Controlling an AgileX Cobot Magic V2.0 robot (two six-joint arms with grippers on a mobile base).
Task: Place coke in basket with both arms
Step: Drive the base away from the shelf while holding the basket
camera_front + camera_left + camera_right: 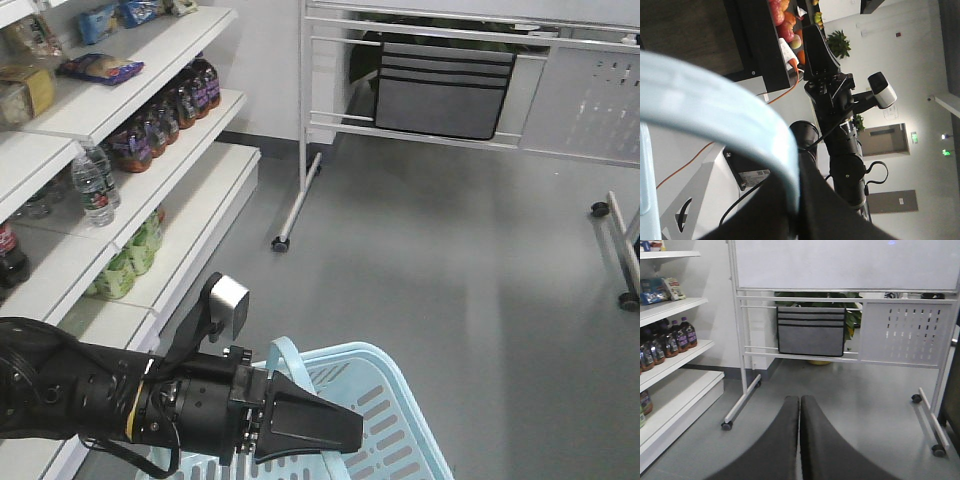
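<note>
One basket handle [715,105] pinched in left gripper [796,214].

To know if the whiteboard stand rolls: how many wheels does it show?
3: the front wheel of the shelf-side foot, the rear wheel and the front wheel of the other foot. A fourth may be hidden.

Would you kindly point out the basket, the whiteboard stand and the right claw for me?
basket [350,365]: front-facing view, far rim.
whiteboard stand [741,340]: right wrist view, left upright post.
right claw [800,399]: right wrist view, between its shut fingertips.
</note>
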